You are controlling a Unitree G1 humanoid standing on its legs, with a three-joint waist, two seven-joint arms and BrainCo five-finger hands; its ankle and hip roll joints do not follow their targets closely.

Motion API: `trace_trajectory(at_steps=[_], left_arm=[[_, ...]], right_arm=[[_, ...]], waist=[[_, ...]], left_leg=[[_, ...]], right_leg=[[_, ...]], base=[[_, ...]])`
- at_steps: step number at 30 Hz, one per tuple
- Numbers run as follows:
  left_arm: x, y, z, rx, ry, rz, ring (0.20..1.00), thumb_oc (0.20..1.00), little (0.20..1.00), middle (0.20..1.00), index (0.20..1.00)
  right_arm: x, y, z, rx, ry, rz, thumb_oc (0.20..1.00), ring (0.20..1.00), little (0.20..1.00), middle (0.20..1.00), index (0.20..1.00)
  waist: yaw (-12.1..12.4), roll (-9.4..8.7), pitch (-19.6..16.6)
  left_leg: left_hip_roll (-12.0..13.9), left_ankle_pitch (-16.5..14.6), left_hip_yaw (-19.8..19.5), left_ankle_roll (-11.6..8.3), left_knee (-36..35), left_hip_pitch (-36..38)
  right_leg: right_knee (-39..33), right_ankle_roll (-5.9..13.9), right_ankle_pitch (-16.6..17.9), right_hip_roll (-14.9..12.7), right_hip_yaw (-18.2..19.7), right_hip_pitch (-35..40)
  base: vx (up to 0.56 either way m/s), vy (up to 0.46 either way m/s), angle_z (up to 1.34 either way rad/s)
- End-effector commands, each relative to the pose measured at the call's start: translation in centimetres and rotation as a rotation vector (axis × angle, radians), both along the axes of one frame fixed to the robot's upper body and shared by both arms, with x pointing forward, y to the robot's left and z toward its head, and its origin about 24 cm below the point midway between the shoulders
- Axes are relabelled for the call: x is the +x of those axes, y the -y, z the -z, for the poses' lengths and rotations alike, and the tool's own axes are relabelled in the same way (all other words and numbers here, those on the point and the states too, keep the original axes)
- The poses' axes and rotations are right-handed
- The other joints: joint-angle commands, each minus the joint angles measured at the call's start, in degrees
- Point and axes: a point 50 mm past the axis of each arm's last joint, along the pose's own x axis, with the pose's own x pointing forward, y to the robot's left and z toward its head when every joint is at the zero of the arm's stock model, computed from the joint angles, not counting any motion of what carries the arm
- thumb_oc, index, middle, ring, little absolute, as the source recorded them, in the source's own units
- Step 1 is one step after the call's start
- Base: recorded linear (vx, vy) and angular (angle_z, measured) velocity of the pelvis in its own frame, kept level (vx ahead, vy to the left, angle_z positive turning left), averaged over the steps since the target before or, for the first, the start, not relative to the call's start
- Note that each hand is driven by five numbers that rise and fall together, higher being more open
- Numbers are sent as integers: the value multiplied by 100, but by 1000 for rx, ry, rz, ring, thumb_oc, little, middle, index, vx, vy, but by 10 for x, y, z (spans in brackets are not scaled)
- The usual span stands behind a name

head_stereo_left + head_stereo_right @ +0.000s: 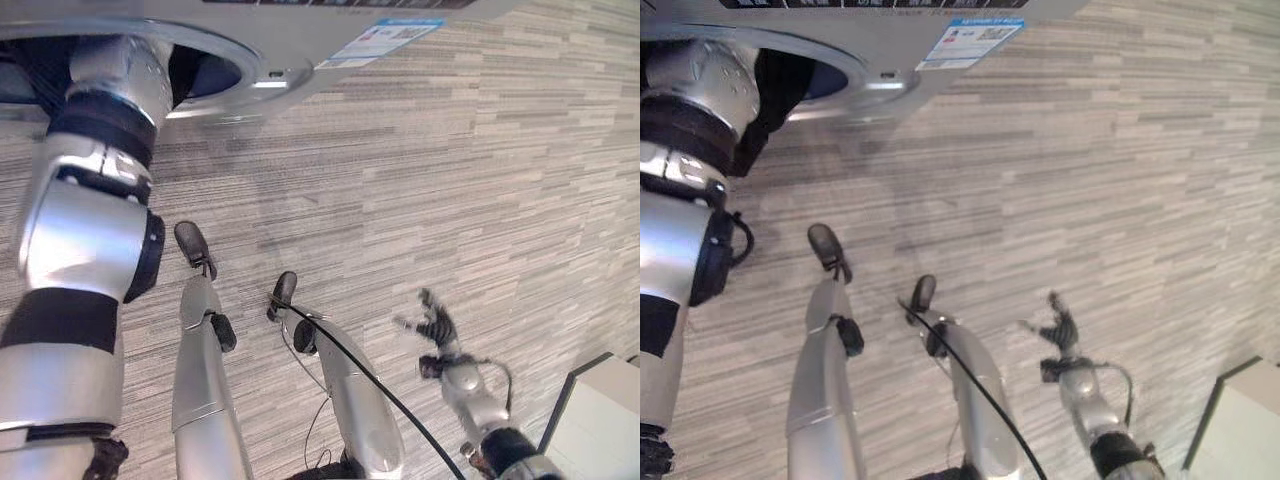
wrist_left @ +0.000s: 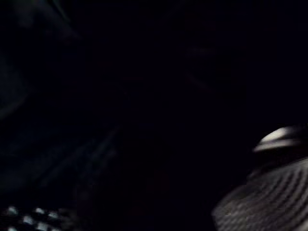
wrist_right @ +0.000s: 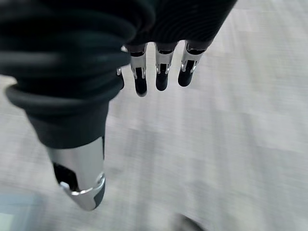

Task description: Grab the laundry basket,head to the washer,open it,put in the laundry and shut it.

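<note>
Left arm buried in the washer drum, right hand idling over the floor

The washer (image 1: 300, 40) is seen with its round opening (image 1: 215, 70) uncovered, and the left arm is reached well into it, so the left hand's fingers are hidden in the dark drum and it can't be told whether they're apart or clamped on anything. The right hand (image 1: 437, 325) is held well away from the washer, low over the striped floor (image 1: 450, 160), fingers (image 3: 162, 77) straight and apart, nothing in them. No laundry can really be made out inside the drum. It's judged to be soft, light and floppy stuff, best bunched up in a full handful and pushed deep so nothing is left trailing over the opening's rim.
</note>
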Motion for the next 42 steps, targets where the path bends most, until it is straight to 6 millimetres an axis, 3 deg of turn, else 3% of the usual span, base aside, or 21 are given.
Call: trace_trajectory(at_steps=[1, 3, 5, 6, 7, 11, 13, 14, 15, 16, 18, 21, 23, 26, 30, 31, 32, 34, 35, 40, 42], left_arm=[[-69, 61, -104, 48, 419, 248, 200, 200, 200, 200, 200], [-116, 100, -129, 124, 669, 353, 200, 200, 200, 200, 200], [-133, 117, -127, 207, 761, 326, 200, 200, 200, 200, 200], [-127, 117, -124, 272, 729, 268, 514, 514, 514, 514, 514], [-114, 119, -117, 325, 655, 262, 1000, 1000, 1000, 1000, 1000], [-62, 91, -100, 605, 280, 73, 1000, 1000, 1000, 1000, 1000], [-42, 65, -85, 889, 75, -210, 1000, 1000, 1000, 1000, 1000], [-45, 78, -91, 1127, 50, -466, 1000, 1000, 1000, 1000, 1000], [-46, 79, -92, 1131, 53, -470, 1000, 1000, 1000, 1000, 1000], [-50, 96, -96, 1317, 93, -642, 1000, 1000, 1000, 1000, 1000], [-45, 116, -82, 1741, 162, -996, 1000, 1000, 1000, 1000, 1000], [-37, 143, -51, 2059, 311, -1164, 1000, 1000, 1000, 1000, 1000], [-28, 147, -35, 2196, 300, -1278, 1000, 1000, 1000, 1000, 1000], [-26, 150, -35, 2070, 250, -1250, 1000, 1000, 1000, 1000, 1000], [-39, 156, -32, 1696, 343, -915, 1000, 1000, 1000, 1000, 1000], [-45, 149, -14, 1472, 406, -717, 1000, 1000, 1000, 1000, 1000], [-45, 146, -12, 1470, 400, -717, 1000, 1000, 1000, 1000, 1000], [-43, 123, 26, 1300, 386, -543, 1000, 1000, 1000, 1000, 1000], [-44, 120, 28, 1298, 381, -544, 1000, 1000, 1000, 1000, 1000], [-58, 91, 129, 1023, 257, -172, 1000, 1000, 1000, 1000, 1000], [-71, 84, 162, 925, 202, -27, 1000, 1000, 1000, 1000, 1000]], right_arm=[[-30, 45, 14, -49, -81, 111, 1000, 1000, 1000, 1000, 1000], [-38, 47, 10, -78, -69, 97, 1000, 1000, 1000, 1000, 1000], [-45, 53, 8, -124, -72, 91, 1000, 1000, 1000, 1000, 1000], [-46, 59, 7, -147, -80, 97, 1000, 1000, 1000, 1000, 1000], [-47, 63, 6, -147, -84, 102, 1000, 1000, 1000, 1000, 1000], [-46, 77, 6, -148, -122, 112, 1000, 1000, 1000, 1000, 1000], [-50, 83, 13, -144, -165, 127, 1000, 1000, 1000, 1000, 1000], [-53, 84, 21, -149, -201, 107, 1000, 1000, 1000, 1000, 1000], [-52, 83, 21, -146, -199, 107, 1000, 1000, 1000, 1000, 1000], [-52, 81, 24, -153, -214, 88, 1000, 1000, 1000, 1000, 1000], [-50, 76, 21, -182, -187, 39, 1000, 1000, 1000, 1000, 1000], [-44, 74, 15, -200, -137, 26, 1000, 1000, 1000, 1000, 1000], [-41, 73, 12, -216, -124, 23, 1000, 1000, 1000, 1000, 1000], [-39, 65, 10, -228, -102, 13, 1000, 1000, 1000, 1000, 1000], [-45, 56, 25, -196, -150, 25, 1000, 1000, 1000, 1000, 1000], [-41, 38, 38, -155, -188, -8, 1000, 1000, 1000, 1000, 1000], [-41, 38, 38, -160, -191, -11, 1000, 1000, 1000, 1000, 1000], [-29, 20, 41, -114, -190, -31, 1000, 1000, 1000, 1000, 1000], [-29, 20, 42, -118, -193, -34, 1000, 1000, 1000, 1000, 1000], [7, -10, 28, -72, -134, -8, 1000, 1000, 1000, 1000, 1000], [26, -15, 14, -59, -92, 42, 1000, 1000, 1000, 1000, 1000]], waist=[[-252, 529, -728], [-290, 533, -798], [-302, 525, -863], [-275, 556, -902], [-246, 582, -902], [-59, 760, -849], [35, 842, -761], [26, 866, -745], [28, 849, -738], [-2, 830, -737], [-65, 788, -734], [-69, 800, -708], [-98, 811, -684], [-144, 780, -673], [70, 811, -607], [304, 841, -520], [280, 858, -535], [548, 896, -404], [527, 909, -418], [1041, 1118, -172], [1259, 1225, -94]], left_leg=[[-7, -1259, 85, -514, 463, -136], [-6, -1309, 178, -518, 436, -141], [-13, -1312, 268, -497, 405, -147], [-9, -1315, 288, -490, 379, -141], [-15, -1327, 307, -491, 361, -110], [-63, -1310, 389, -456, 320, -7], [-95, -1288, 439, -451, 306, 33], [-108, -1276, 436, -449, 289, 35], [-111, -1262, 439, -443, 283, 27], [-105, -1258, 422, -444, 265, 23], [-77, -1261, 385, -450, 230, 23], [-70, -1276, 304, -444, 176, 14], [-58, -1262, 276, -419, 123, 30], [-36, -1226, 225, -411, 47, 71], [-54, -1193, 136, -418, 66, 76], [-94, -1196, 58, -446, 51, 153], [-92, -1178, 63, -442, 41, 160], [-143, -1168, 12, -471, 34, 218], [-140, -1152, 16, -465, 29, 218], [-272, -1093, -73, -463, 39, 275], [-336, -1080, -124, -450, 69, 258]], right_leg=[[-1389, 371, 564, -237, -64, 1216], [-1640, 521, 844, -263, 41, 1340], [-1843, 584, 1037, -288, 110, 1468], [-1905, 600, 1084, -306, 133, 1547], [-1972, 639, 1172, -330, 166, 1636], [-2090, 623, 1168, -368, 181, 1823], [-2087, 601, 1081, -390, 133, 1834], [-2059, 587, 1031, -392, 105, 1776], [-2061, 584, 1033, -394, 99, 1769], [-2049, 586, 1024, -388, 101, 1725], [-2013, 603, 1028, -381, 129, 1620], [-1917, 613, 992, -371, 133, 1495], [-1851, 608, 966, -363, 144, 1410], [-1772, 607, 929, -347, 143, 1342], [-1737, 566, 786, -334, 29, 1390], [-1669, 442, 570, -304, -14, 1426], [-1669, 433, 572, -301, -19, 1429], [-1586, 334, 401, -291, -86, 1444], [-1586, 328, 407, -289, -91, 1444], [-1268, 212, 233, -300, -213, 1383], [-1097, 188, 177, -324, -256, 1311]], base=[[18, 73, -25], [12, 51, -23], [-6, 46, -19], [-6, 56, -15], [-12, 47, -16], [-23, 44, -17], [-35, 52, -4], [-33, 28, -3], [-41, 17, -1], [-30, 4, 4], [-34, 8, 8], [-16, 11, 9], [-13, 12, 9], [-7, -17, 9], [9, -84, -2], [14, -79, 0], [18, -75, 3], [9, -49, 7], [8, -42, 4], [2, -7, 8], [15, -15, 29]])
